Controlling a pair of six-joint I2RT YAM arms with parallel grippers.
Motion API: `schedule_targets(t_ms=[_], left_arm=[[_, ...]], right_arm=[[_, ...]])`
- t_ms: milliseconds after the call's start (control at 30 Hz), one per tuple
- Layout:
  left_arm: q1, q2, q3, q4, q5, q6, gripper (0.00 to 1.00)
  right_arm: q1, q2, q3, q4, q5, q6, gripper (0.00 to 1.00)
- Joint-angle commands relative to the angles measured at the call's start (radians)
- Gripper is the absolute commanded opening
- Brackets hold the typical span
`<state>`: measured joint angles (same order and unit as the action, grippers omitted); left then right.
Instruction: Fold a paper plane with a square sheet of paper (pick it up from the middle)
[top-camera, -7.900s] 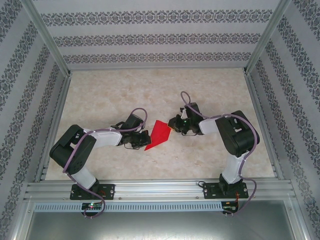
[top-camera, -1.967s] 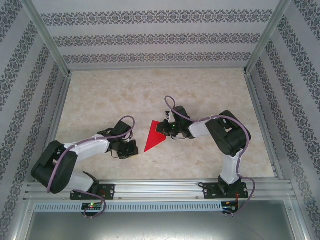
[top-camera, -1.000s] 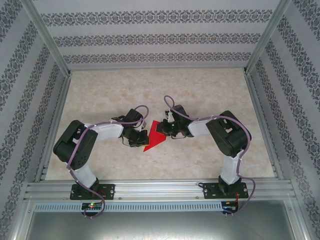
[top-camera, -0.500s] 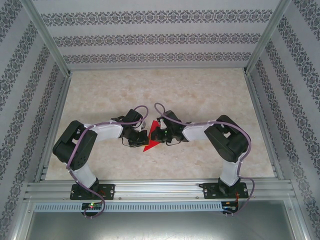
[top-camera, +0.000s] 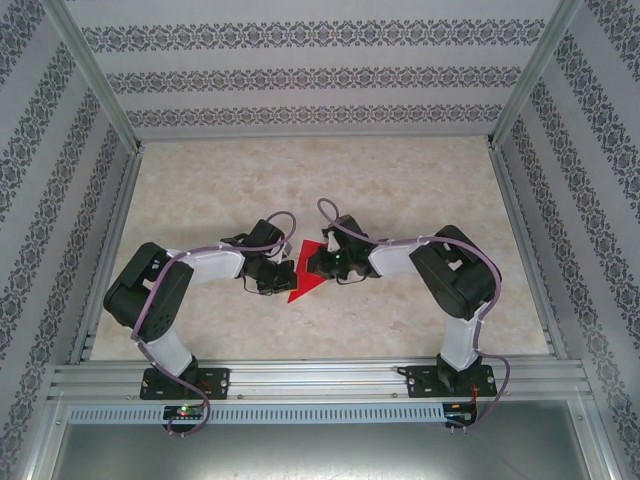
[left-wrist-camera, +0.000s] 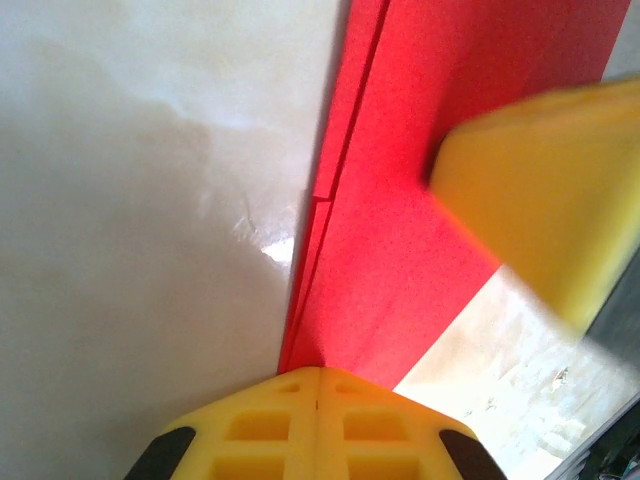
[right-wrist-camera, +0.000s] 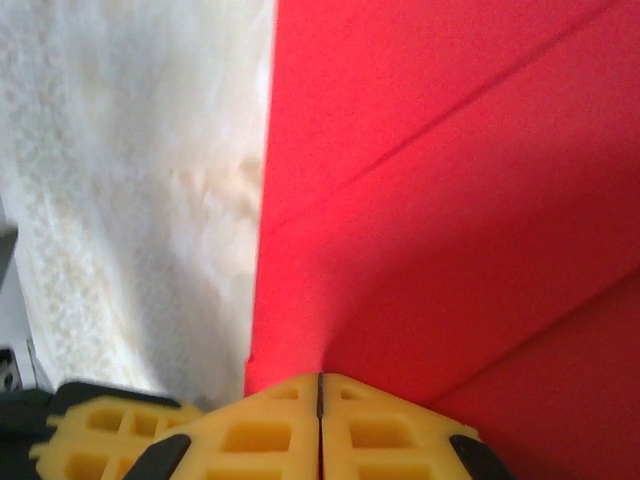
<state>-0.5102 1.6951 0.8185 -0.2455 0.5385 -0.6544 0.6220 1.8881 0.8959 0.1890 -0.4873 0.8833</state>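
**Both grippers closed on the folded red paper at mid-tabletop**

The red paper (top-camera: 300, 286) lies near the middle of the tabletop (top-camera: 400, 190), already a narrow pointed shape with its tip toward the near edge. The left gripper (top-camera: 284, 272) and the right gripper (top-camera: 317, 264) meet it from opposite sides. In the left wrist view the left gripper's fingers are fully together, their tips at the paper's layered long edge, and one finger (left-wrist-camera: 540, 190) of the right gripper rests on the sheet opposite. The right wrist view shows its fingers closed too, on the sheet near its edge. Whether either is pinching a layer or only pressing down, I cannot tell. Likely one side pins the paper flat so the other can set a crease without it sliding.
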Motion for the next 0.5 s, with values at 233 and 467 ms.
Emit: schedule_targets(t_ms=[233,467], left_arm=[[-0.001,0.072,-0.080,-0.106,-0.138,0.005,0.02],[-0.001,0.068,-0.083,-0.106,-0.139,0.005,0.02]], right_arm=[[-0.173,0.093,0.093,-0.066,0.013,-0.076,0.08],[-0.248,0.125,0.147,-0.102,0.006,-0.098,0.08]])
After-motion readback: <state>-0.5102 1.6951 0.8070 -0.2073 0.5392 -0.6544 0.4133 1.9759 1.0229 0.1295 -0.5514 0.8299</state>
